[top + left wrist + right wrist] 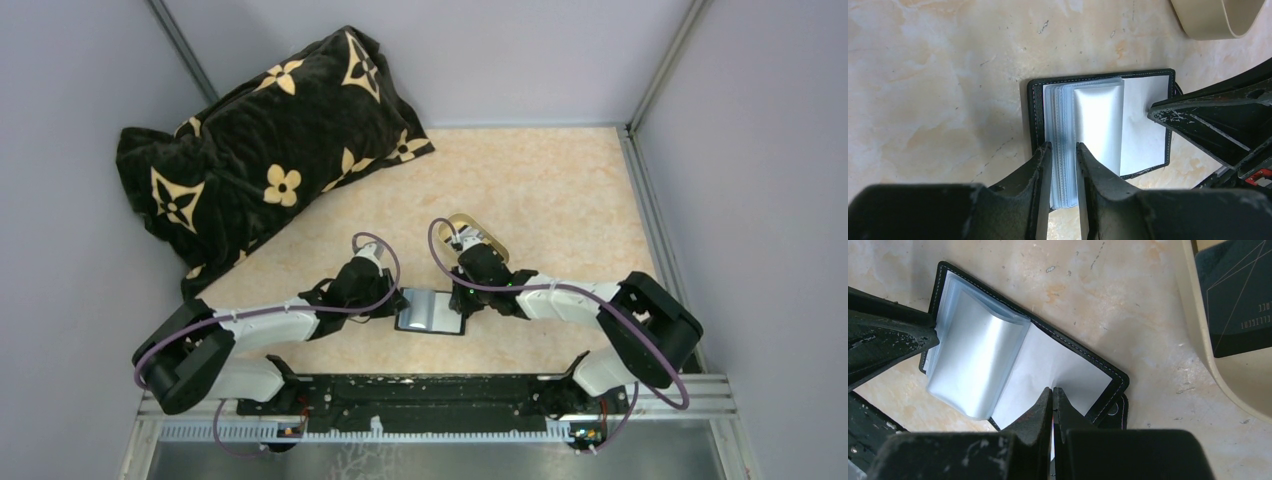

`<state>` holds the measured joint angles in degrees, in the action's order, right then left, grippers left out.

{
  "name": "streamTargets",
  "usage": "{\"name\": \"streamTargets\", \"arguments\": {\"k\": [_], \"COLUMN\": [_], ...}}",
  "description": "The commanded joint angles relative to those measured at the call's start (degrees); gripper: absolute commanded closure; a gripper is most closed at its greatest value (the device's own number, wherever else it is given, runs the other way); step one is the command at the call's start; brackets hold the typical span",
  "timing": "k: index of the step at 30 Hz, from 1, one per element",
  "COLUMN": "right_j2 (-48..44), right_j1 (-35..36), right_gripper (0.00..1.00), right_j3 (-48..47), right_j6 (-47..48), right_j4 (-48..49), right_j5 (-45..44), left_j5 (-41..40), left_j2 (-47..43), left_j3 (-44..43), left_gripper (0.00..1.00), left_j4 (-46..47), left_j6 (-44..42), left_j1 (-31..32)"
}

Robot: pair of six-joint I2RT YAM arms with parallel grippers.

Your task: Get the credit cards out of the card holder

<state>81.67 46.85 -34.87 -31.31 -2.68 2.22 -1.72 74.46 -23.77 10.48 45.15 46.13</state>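
Observation:
The black card holder (430,312) lies open on the table between both grippers. In the left wrist view it (1148,90) shows a silvery sleeve and a white inner panel. My left gripper (1064,146) is part open around the stack of clear bluish sleeves at its near edge. My right gripper (1052,389) is shut, its tips pinching the white inner sheet of the holder (973,365), which puckers there. In the top view the left gripper (393,303) and right gripper (465,300) flank the holder. No credit card face shows in the sleeves.
A gold-rimmed oval tray (478,235) sits just behind the right gripper; in the right wrist view its cream rim (1198,335) holds a dark card (1238,295). A big black flowered pillow (270,150) lies at the back left. Walls enclose the table.

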Motion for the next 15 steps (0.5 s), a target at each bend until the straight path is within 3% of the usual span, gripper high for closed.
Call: {"name": "streamTargets", "arguments": {"k": [1, 8, 15], "right_j2": [0.57, 1.92, 2.96], "right_j1": [0.53, 0.52, 0.57], "right_gripper": [1.0, 1.0, 1.0], "right_j3": [-0.49, -0.55, -0.29], "right_j6": [-0.34, -0.48, -0.58], "right_j4": [1.84, 2.14, 2.92], "right_j5": [-0.82, -0.64, -0.51], "left_j5": [1.38, 6.56, 7.27], "left_j2": [0.1, 0.52, -2.0], "left_j3": [0.04, -0.01, -2.16], "left_gripper": [0.69, 0.7, 0.71], "left_j4": [0.0, 5.31, 2.51], "left_j6": [-1.3, -0.04, -0.57], "left_j1": [0.28, 0.54, 0.98]}}
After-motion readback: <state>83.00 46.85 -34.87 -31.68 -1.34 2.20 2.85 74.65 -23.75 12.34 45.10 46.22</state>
